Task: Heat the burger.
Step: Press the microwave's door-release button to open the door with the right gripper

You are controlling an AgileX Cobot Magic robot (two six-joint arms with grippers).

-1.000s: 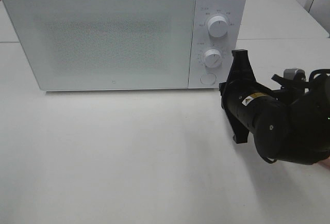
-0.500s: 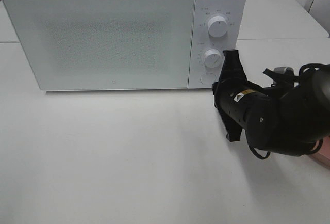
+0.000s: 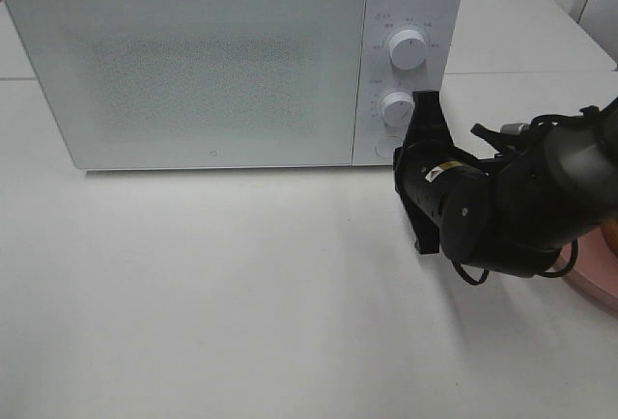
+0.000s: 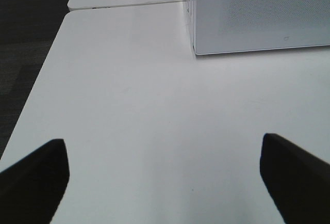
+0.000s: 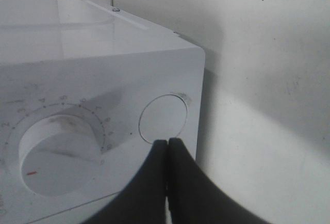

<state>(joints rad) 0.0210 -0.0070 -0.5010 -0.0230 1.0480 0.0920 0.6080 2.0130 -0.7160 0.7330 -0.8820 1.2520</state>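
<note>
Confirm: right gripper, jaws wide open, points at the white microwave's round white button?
No: the right wrist view shows the right gripper with jaws shut, pressed together. It does point at the round white button on the white microwave.

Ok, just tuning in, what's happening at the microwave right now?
The right gripper, jaws shut, is aimed at the round button on the white microwave, whose door is closed; whether it touches is unclear. The left gripper hangs open over the table, holding nothing. The burger is not in view; only a pink plate edge shows beside the right arm.
</note>
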